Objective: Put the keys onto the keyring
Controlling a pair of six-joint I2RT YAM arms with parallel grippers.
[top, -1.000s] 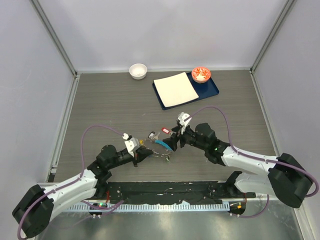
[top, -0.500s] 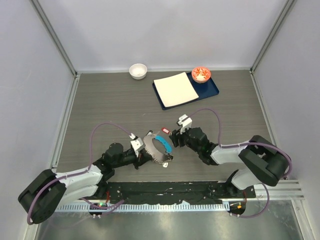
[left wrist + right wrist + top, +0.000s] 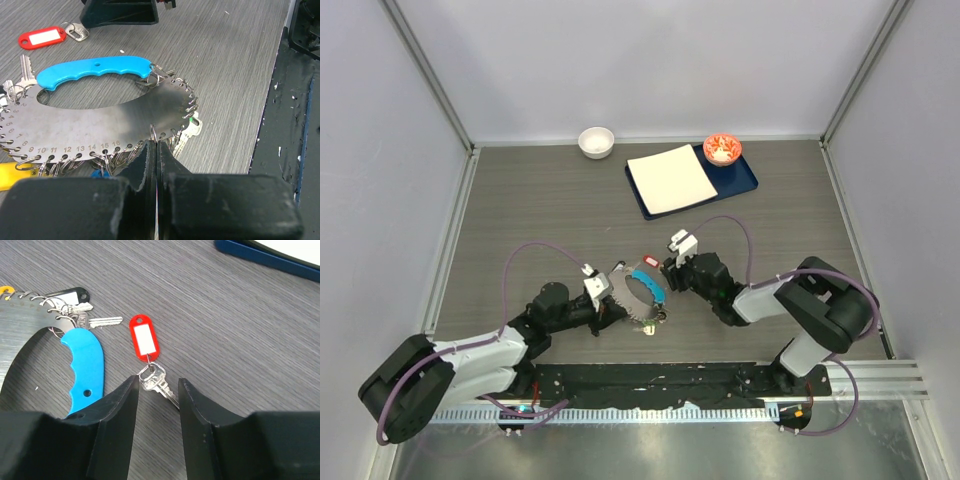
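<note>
As left claw (image 3: 156,150) pinches keyring (image 3: 100,122), key (image 3: 153,378) apart

Grey wood-grain table (image 3: 535,205), pale walls (image 3: 650,60)

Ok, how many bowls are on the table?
2: a white bowl by the back edge, and a red bowl on the blue tray beside the white sheet.

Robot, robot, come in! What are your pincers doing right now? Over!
Left pincer shut on flat grey metal keyring with blue plastic handle. Right pincer open, straddling silver key with red plastic tag. Nothing seen in the way. Over.
</note>
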